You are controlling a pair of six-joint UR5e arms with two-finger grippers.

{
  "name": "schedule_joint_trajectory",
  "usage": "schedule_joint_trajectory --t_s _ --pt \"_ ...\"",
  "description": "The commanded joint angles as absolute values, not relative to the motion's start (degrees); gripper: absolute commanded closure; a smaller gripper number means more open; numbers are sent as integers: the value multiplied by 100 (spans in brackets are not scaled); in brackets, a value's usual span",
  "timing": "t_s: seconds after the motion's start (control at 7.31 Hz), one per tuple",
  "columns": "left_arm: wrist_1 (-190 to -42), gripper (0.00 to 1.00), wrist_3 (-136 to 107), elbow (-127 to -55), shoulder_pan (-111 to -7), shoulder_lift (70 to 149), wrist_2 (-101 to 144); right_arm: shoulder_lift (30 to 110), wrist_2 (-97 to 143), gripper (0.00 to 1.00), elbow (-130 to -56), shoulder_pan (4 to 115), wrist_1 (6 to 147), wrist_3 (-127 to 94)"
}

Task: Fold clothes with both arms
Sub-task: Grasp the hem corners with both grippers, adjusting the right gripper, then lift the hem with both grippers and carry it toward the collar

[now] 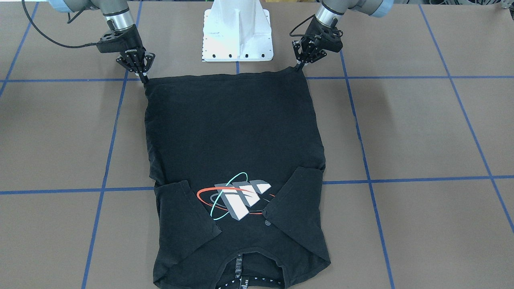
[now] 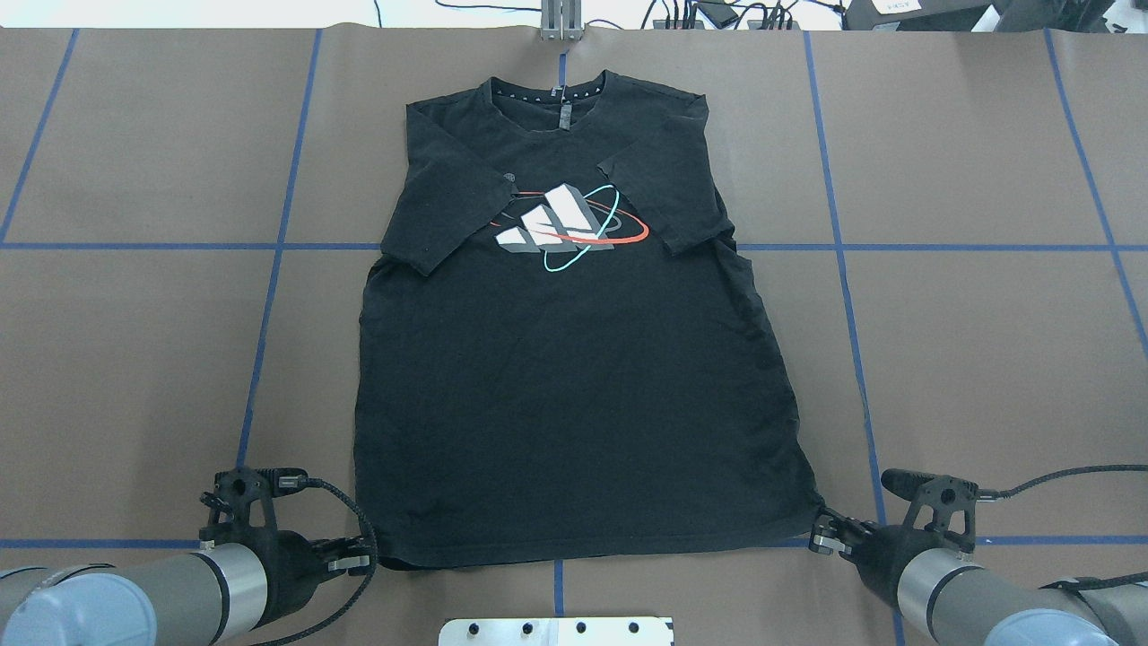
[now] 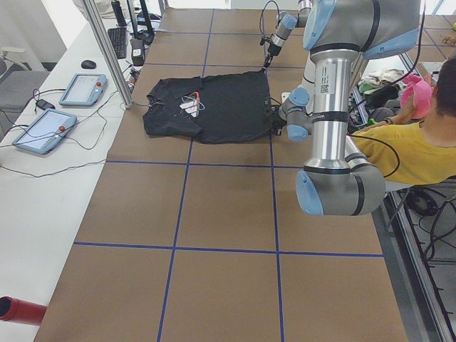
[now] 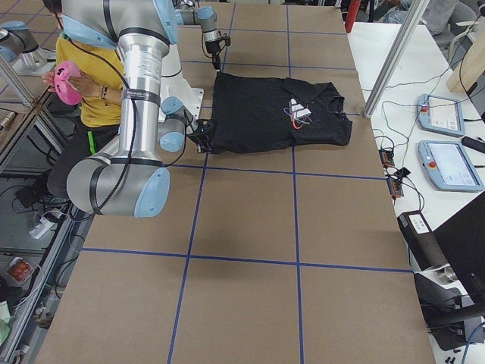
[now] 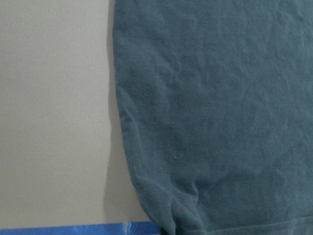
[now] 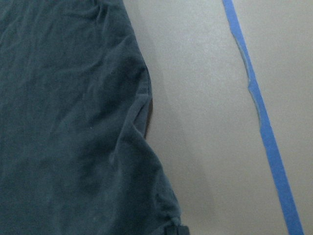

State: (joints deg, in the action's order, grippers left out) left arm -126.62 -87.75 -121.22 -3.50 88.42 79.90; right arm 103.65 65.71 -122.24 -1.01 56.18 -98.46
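The black T-shirt (image 1: 233, 132) lies flat and face up on the brown table. Both sleeves are folded in over the chest graphic (image 2: 565, 224), and the collar (image 2: 549, 90) is on the far side from the robot. My left gripper (image 1: 298, 67) is shut on the hem corner nearest it, with the cloth slightly raised there. My right gripper (image 1: 143, 77) is shut on the other hem corner. In the overhead view the left gripper (image 2: 366, 562) and right gripper (image 2: 820, 535) sit low at the hem's two ends. The wrist views show only dark cloth (image 5: 220, 122) (image 6: 63, 122) and table.
The white base block (image 1: 237, 36) stands just behind the hem, between the arms. Blue tape lines (image 1: 401, 180) grid the table. A person in a yellow shirt (image 3: 406, 149) sits behind the robot. Control tablets (image 3: 80, 89) lie on the white side bench past the collar.
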Motion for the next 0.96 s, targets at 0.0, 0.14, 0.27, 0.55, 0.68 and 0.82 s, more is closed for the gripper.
schedule_joint_trajectory --t_s 0.0,0.14,0.27,0.55,0.68,0.82 --pt "-12045 100 -8377 -12872 -518 8806 8443 10432 6906 100 -12951 -27 5843 -9844" --pt "-11554 100 -8359 -13302 -658 8824 8899 10407 7047 100 -13477 -61 6471 -9844" --pt "-11079 100 -8350 -13698 -877 8824 9443 10406 7423 100 -14048 -175 6982 -9844" --pt "-10846 100 -8131 -14340 -932 8519 9833 10415 7488 100 -14964 -1059 7678 -9861" --pt "-10837 100 -8078 -14596 -871 8273 9983 10389 7480 100 -15603 -1655 8221 -9905" --pt "-10828 100 -8068 -14694 -714 8236 10054 10345 7366 100 -16018 -2140 8844 -9949"
